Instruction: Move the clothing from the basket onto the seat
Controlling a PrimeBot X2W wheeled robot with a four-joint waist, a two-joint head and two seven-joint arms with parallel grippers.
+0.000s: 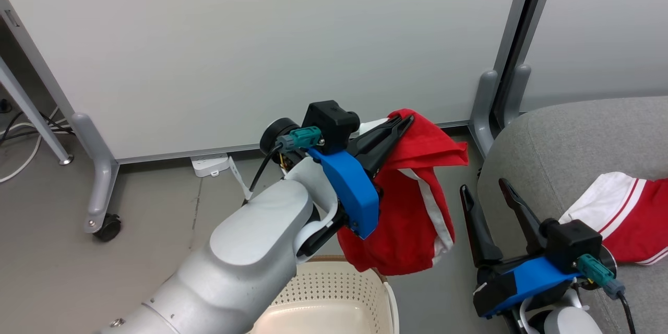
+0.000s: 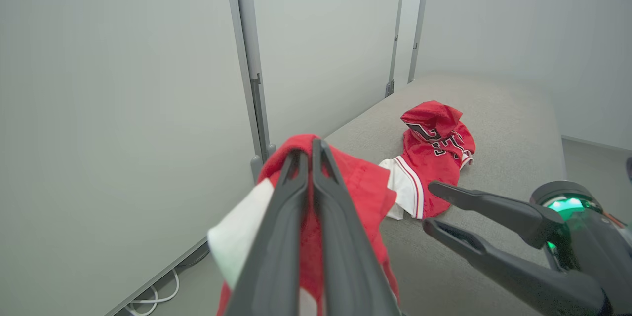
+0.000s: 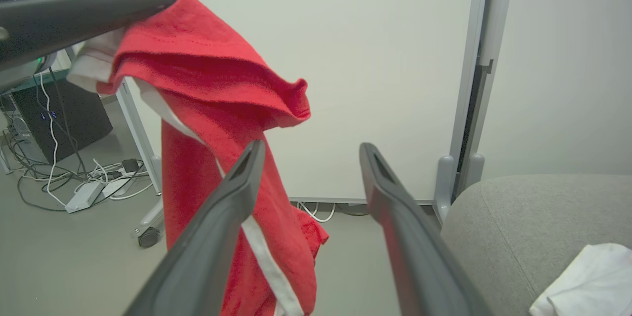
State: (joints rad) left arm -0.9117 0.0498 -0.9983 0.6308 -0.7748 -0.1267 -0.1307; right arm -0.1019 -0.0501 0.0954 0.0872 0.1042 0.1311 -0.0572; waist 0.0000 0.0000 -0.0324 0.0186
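**Step in hand: carry phase, second garment.**

The left claw [image 1: 403,122] is pressed together, pinching the plain red garment [image 1: 412,209] by a bunched upper fold. The garment, edged with white trim, hangs free below the fingertips. Its lower hem sits just above the far rim of the basket [image 1: 334,287] and clear of the floor [image 1: 156,203]. The part of the basket interior that shows holds no clothing; the rest is hidden behind the left forearm [image 1: 250,240].

The right claw [image 1: 484,188] is spread wide and holds nothing. It stands at the near edge of the seat [image 1: 574,141], between the hanging garment and the jersey [image 1: 631,219].

The jersey, with white striped sleeve ends and dark lettering, lies crumpled on the seat cushion, apart from both claws.

**Progress (judged).** One garment is on the seat and one is in the air. Once this garment is set down, the task is probably near its end.

**Next move (judged).**
1. Bring the right claw and the hanging garment together, and close that claw on the fabric.
2. Keep it high enough for the hem to pass the cushion's rounded edge without dragging.
3. Do not route around the right claw, which is to take hold of the garment.
4. Keep the fabric off the partition post [image 1: 485,109] beside the seat corner.
5. Once the right claw has gripped the fabric, spread the left claw.
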